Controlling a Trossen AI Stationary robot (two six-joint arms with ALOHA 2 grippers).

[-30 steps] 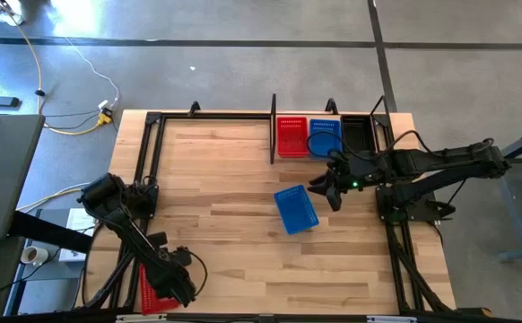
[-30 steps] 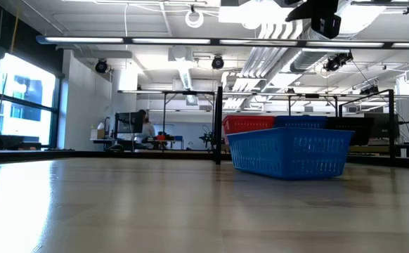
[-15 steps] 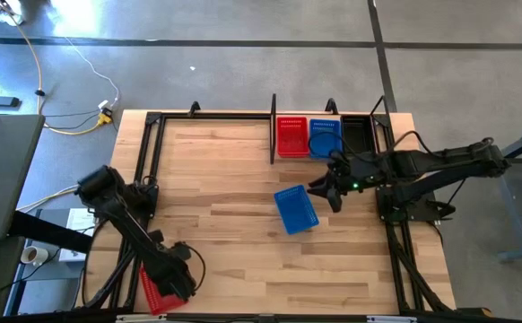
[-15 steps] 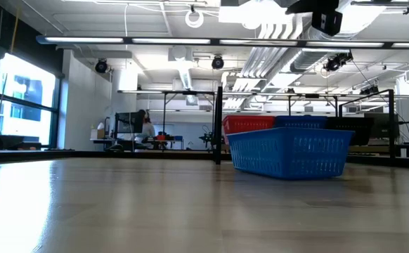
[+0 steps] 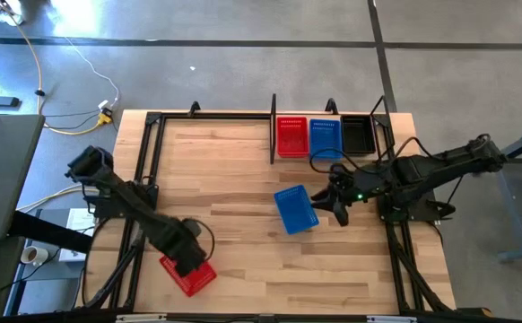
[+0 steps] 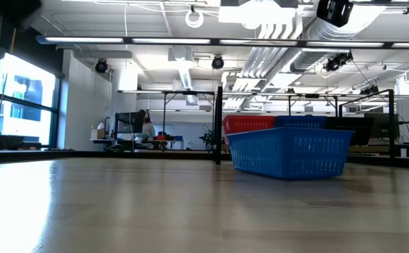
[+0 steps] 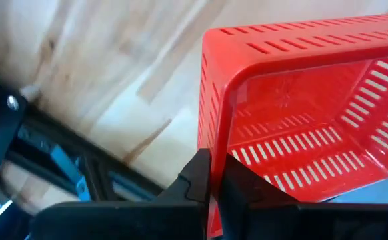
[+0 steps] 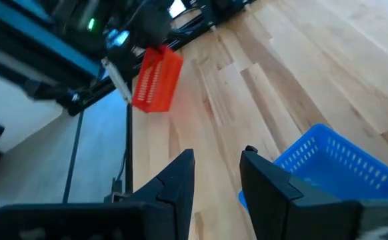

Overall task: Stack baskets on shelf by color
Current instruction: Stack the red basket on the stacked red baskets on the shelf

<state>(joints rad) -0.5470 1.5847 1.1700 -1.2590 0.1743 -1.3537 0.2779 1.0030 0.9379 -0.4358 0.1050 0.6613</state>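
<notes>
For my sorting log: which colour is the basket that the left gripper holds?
Red. The left gripper is shut on the red basket, clearest in the left wrist view.

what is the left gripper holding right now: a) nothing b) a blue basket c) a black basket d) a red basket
d: in the left wrist view the left gripper has its fingers pinched on the wall of a red basket, and the high view shows that red basket at the end of the left arm, near the table's front left edge.

I see left gripper (image 5: 187, 261) on a red basket (image 5: 189, 275); right gripper (image 5: 336, 205) beside loose blue basket (image 5: 295, 209).
</notes>
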